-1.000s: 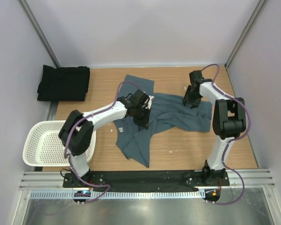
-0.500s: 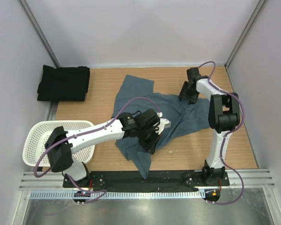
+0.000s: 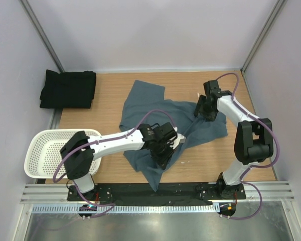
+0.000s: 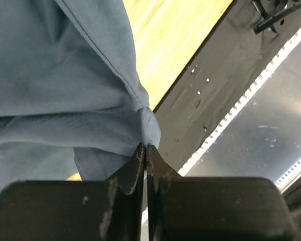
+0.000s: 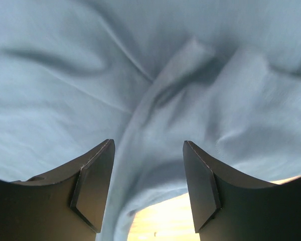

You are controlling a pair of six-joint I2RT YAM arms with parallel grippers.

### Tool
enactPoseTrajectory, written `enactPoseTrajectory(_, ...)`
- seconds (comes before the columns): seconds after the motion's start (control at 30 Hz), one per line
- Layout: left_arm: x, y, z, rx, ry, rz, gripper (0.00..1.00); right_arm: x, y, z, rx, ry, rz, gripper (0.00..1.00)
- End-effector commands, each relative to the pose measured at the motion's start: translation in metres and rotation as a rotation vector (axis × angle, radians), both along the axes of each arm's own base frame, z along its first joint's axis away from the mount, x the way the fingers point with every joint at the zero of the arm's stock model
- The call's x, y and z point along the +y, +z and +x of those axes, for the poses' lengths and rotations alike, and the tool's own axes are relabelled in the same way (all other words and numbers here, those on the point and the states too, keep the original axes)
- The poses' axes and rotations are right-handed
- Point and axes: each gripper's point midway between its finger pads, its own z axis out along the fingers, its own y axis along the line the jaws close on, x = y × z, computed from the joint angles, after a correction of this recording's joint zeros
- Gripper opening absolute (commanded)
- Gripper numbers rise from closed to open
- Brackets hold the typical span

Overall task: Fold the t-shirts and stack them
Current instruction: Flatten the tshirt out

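From above, the blue-grey t-shirt (image 3: 140,103) lies crumpled and spread across the middle of the table (image 3: 215,155), one part reaching toward the far edge and another trailing toward the near edge. The black t-shirt (image 3: 67,89) sits folded in the far left corner, well apart from it, and a white basket (image 3: 45,150) rests at the near left, partly off the wooden surface. The left gripper (image 3: 163,156) is over the near middle of the blue-grey shirt, while the right gripper (image 3: 201,112) is over the shirt's far right part. In the left wrist view, the left gripper (image 4: 145,148) is clenched, its two fingers pressed together on a small pinched fold of the blue-grey t-shirt (image 4: 50,75); the cloth hangs to the left, with bare table (image 4: 165,35) and the black base plate (image 4: 215,100) beyond. In the right wrist view, the right gripper (image 5: 148,145) is released, its fingers (image 5: 93,191) standing wide apart and holding nothing. Rumpled folds of the blue-grey t-shirt (image 5: 140,65) fill the picture beneath them, and a sliver of table (image 5: 160,221) shows at the bottom between the fingers.
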Motion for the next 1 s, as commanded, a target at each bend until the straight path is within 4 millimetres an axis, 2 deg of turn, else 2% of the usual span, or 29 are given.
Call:
enactPoseTrajectory(0.0,-0.015,0.001,0.005,-0.039,0.016,-0.061,0.01,0.012,-0.009,-0.009,-0.001,-0.011,0.022,0.63)
enactPoseTrajectory(0.1,-0.012,-0.006,0.01,-0.062,0.069,-0.051,0.01,0.03,-0.018,-0.004,-0.033,-0.002,0.031,0.62)
enactPoseTrajectory(0.13,-0.007,-0.014,0.012,-0.077,0.097,-0.035,0.01,0.039,-0.021,-0.003,-0.04,0.014,0.025,0.62)
enactPoseTrajectory(0.2,-0.004,-0.013,0.011,-0.078,0.128,-0.042,0.01,0.048,-0.02,0.003,-0.045,0.013,0.013,0.61)
enactPoseTrajectory(0.23,-0.005,-0.013,0.014,-0.093,0.157,-0.053,0.01,0.048,-0.027,0.004,-0.031,0.008,-0.019,0.61)
enactPoseTrajectory(0.27,0.001,-0.022,0.009,-0.087,0.162,-0.038,0.01,0.052,-0.026,0.006,-0.041,0.017,-0.035,0.6)
enactPoseTrajectory(0.4,0.006,-0.024,0.008,-0.098,0.202,-0.058,0.01,0.049,-0.033,0.007,-0.052,0.005,-0.072,0.54)
enactPoseTrajectory(0.5,0.01,-0.023,0.01,-0.126,0.215,-0.056,0.01,0.044,-0.047,0.002,-0.014,-0.001,-0.105,0.47)
enactPoseTrajectory(0.6,0.009,-0.015,0.014,-0.148,0.224,-0.079,0.01,0.04,-0.051,-0.003,-0.003,-0.011,-0.131,0.26)
enactPoseTrajectory(0.63,0.009,-0.013,0.014,-0.149,0.226,-0.085,0.01,0.036,-0.049,-0.008,0.011,-0.021,-0.144,0.12)
enactPoseTrajectory(0.7,0.008,-0.008,0.015,-0.154,0.229,-0.089,0.01,0.028,-0.034,-0.009,-0.01,-0.048,-0.174,0.01)
enactPoseTrajectory(0.77,0.008,-0.004,0.016,-0.159,0.233,-0.097,0.01,0.017,-0.023,-0.026,0.018,-0.076,-0.208,0.01)
enactPoseTrajectory(0.8,0.008,-0.002,0.016,-0.163,0.228,-0.097,0.01,0.011,-0.006,-0.031,-0.01,-0.097,-0.224,0.01)
enactPoseTrajectory(0.87,0.008,0.002,0.015,-0.165,0.206,-0.101,0.01,-0.002,0.004,-0.061,0.041,-0.122,-0.25,0.01)
enactPoseTrajectory(0.9,0.011,0.001,0.014,-0.167,0.186,-0.087,0.01,-0.008,0.021,-0.07,0.012,-0.143,-0.254,0.01)
enactPoseTrajectory(0.97,0.015,0.002,0.016,-0.186,0.181,-0.069,0.01,-0.024,0.021,-0.11,0.099,-0.184,-0.294,0.01)
